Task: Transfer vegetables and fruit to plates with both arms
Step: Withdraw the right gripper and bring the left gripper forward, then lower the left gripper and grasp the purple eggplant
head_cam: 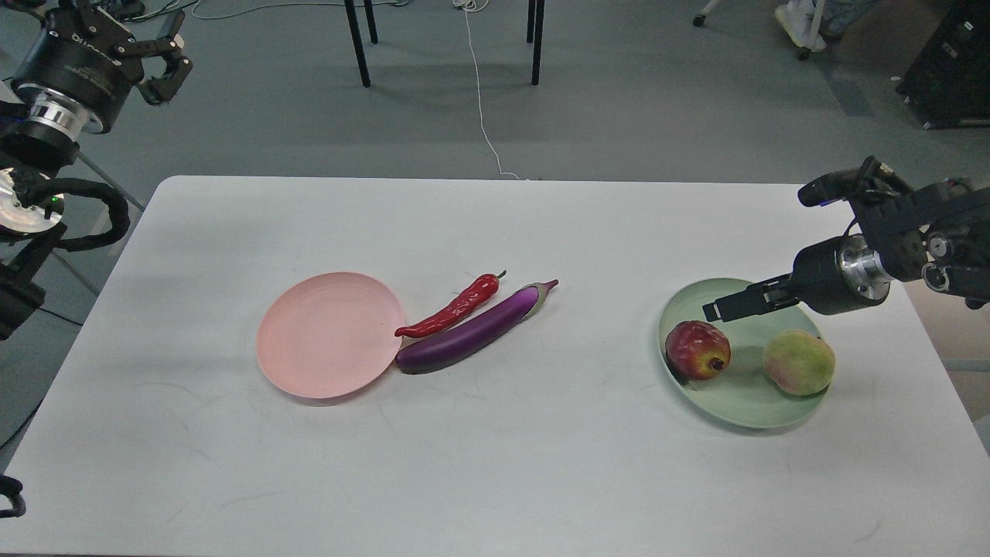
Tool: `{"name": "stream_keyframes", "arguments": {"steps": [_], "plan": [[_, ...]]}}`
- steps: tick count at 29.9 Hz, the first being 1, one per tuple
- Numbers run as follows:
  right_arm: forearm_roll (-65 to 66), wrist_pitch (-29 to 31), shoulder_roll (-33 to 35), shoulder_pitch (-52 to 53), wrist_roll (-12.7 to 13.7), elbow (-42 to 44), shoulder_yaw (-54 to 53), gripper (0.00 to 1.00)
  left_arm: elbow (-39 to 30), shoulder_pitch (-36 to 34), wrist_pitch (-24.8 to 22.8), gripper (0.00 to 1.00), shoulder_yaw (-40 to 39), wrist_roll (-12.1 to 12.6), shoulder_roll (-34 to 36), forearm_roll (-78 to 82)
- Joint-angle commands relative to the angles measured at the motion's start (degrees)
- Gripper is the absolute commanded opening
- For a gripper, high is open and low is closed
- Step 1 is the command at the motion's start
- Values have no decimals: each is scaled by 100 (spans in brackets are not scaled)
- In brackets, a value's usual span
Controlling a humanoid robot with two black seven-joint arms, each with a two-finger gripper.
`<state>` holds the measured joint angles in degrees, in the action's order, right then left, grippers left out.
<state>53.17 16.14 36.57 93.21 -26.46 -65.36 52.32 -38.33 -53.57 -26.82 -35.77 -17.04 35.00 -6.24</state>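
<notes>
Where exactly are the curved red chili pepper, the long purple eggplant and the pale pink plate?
Curved red chili pepper [455, 307], head view, mid-body.
Long purple eggplant [464, 338], head view, middle of its glossy body.
Pale pink plate [329, 334], head view, bare centre.

Pink plate [331, 334], green plate [742, 402] (both pale)

Both my arms up, nothing held

My left gripper [166, 58] sits raised at the upper left, jaws spread apart; my right gripper [735, 305] reaches in from the right, wrist tilted steeply down, jaws pointing left, too edge-on to judge.
</notes>
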Motion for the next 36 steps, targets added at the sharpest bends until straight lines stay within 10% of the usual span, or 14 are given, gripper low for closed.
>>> {"name": "stream_keyframes", "arguments": {"steps": [1, 18, 36], "plan": [[-26, 4, 289, -206, 0, 67, -572, 99, 1, -364, 1, 98, 403, 8, -3, 299], [-3030, 47, 914, -3221, 9, 568, -5573, 99, -2308, -884, 37, 98, 1739, 25, 314, 5551], [-6512, 1186, 1626, -5488, -154, 920, -6620, 99, -2979, -805, 599, 96, 2979, 78, -986, 11785]]}}
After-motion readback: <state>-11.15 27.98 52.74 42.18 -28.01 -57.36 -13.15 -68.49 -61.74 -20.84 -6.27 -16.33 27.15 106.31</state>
